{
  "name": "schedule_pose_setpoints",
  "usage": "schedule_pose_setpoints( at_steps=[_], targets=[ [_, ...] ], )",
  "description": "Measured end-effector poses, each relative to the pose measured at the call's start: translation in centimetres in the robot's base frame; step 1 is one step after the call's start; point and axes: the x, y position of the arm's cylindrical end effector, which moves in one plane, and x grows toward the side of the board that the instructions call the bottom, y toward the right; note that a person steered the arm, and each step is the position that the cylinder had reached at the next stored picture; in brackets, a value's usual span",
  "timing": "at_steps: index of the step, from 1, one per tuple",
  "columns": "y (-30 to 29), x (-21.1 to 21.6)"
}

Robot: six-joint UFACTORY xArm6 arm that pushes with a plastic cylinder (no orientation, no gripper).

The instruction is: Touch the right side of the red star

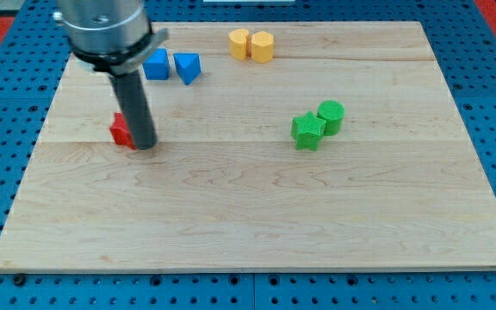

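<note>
While the dark rod stands upright over the wooden board [257, 224], my tip [144, 145] sits pressed against the right side of the red star [122, 131], and that's contact, right on the star's edge. The star itself is partly hidden behind the rod, a good part of it showing on the rod's left, so its points can be made out. There is no hand or jaw on this arm, just the plain rod, so nothing is being held.

Taking the red star as the landmark: up and a little to its right sit two blue blocks, a blue cube-like block [156, 65] and a blue wedge-shaped block [187, 67], just beside each other. Further right of the star and higher still, near the board's top edge, two yellow blocks [252, 44] touch one another. Well off to the star's right, at about the same height, a green star-like block [306, 131] sits touching a green cylinder [331, 115]. The star lies on the view's left part of the board, above the middle
</note>
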Motion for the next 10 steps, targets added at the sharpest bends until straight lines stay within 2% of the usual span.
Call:
schedule_pose_setpoints(
  at_steps=[1,3,4,5,7,8,10],
  targets=[
    [-2.9,-1.6],
    [5.4,-4.3],
    [1.2,-6.5],
    [-0.8,-6.0],
    [0.6,-6.1],
    [-2.2,-6.1],
    [2.6,-6.4]
  ],
)
